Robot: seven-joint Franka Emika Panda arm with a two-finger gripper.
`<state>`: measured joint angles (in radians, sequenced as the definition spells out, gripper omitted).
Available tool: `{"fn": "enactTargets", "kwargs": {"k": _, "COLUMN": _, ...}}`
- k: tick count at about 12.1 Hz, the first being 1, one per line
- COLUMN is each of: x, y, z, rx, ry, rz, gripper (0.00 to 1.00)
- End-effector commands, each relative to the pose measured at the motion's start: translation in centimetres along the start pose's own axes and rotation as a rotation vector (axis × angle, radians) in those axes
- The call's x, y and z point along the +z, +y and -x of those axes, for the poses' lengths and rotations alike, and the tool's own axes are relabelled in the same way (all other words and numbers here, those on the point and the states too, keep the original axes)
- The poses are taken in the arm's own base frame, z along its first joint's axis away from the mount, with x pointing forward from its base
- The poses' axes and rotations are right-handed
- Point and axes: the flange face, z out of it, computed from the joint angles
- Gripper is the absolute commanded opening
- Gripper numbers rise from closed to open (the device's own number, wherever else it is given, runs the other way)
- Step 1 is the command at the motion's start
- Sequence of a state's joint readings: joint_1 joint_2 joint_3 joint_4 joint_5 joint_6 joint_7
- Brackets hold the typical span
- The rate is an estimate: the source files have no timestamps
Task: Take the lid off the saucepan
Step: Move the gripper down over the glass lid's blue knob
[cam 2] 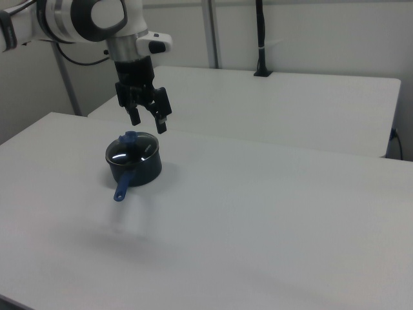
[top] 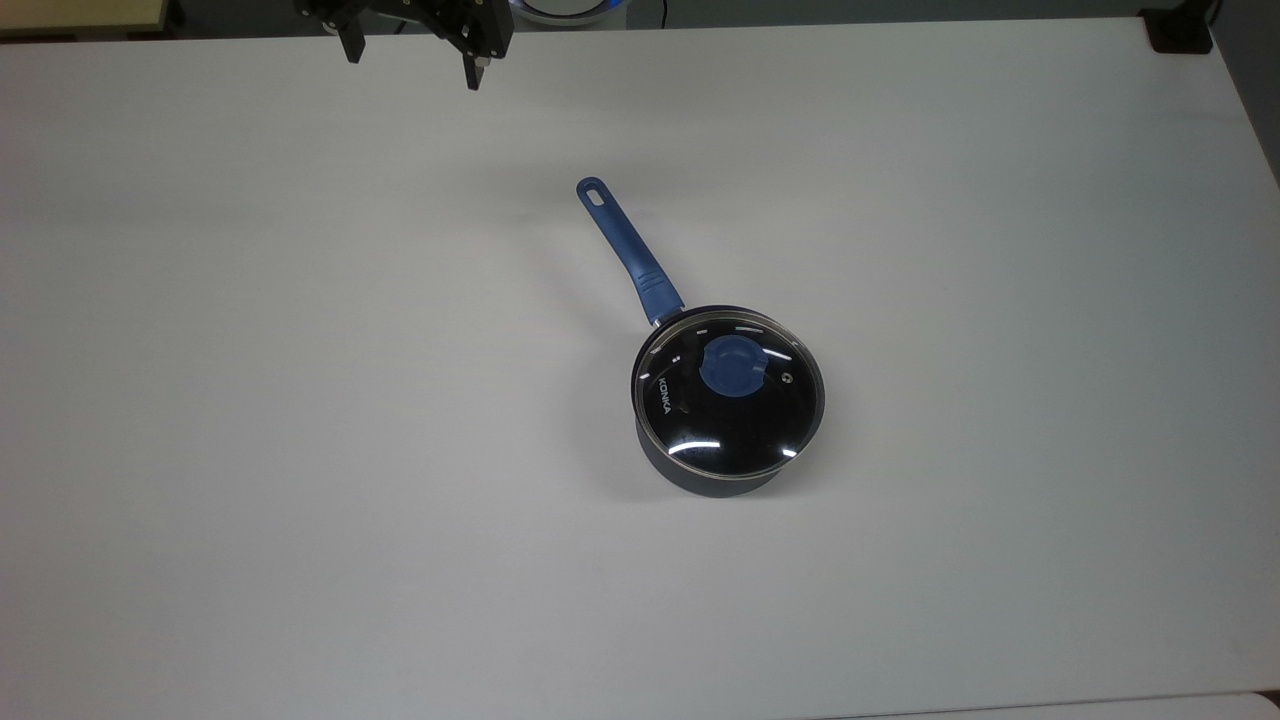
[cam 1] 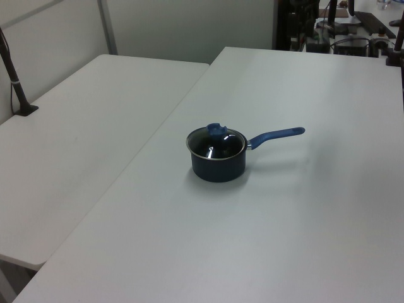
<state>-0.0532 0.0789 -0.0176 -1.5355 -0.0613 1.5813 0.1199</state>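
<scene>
Approach step, no contact yet. The tool (top: 412,60) hangs at the top view's upper left, fingers spread wide, holding nothing. The lid (top: 729,395) sits closed on the saucepan (top: 700,478) mid-tabletop (top: 300,400). Next: travel over the knob (top: 732,365), descend, close.

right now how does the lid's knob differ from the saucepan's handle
The knob is short and round; the handle is long and straight, ending in an oval hole. The knob stands up from the middle of the glass lid; the handle juts sideways from the wall of the saucepan, toward the top view's upper left. Both are blue, and the open claw touches neither.
</scene>
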Motion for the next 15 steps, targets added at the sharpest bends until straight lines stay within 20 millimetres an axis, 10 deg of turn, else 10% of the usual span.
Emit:
{"fn": "enactTargets", "kwargs": {"k": 1, "x": 0.0, "y": 0.0, "z": 0.4, "rx": -0.024, "ry": -0.001, "rz": -0.003, "gripper": 1.00}}
{"fn": "enactTargets", "kwargs": {"k": 11, "x": 1.7, "y": -2.0, "z": -0.7, "rx": -0.134, "ry": -0.020, "rz": -0.099, "gripper": 1.00}}
{"fn": "enactTargets", "kwargs": {"k": 15, "x": 4.6, "y": -13.1, "z": -4.9, "rx": 0.010, "ry": 0.091, "rz": -0.119, "gripper": 1.00}}
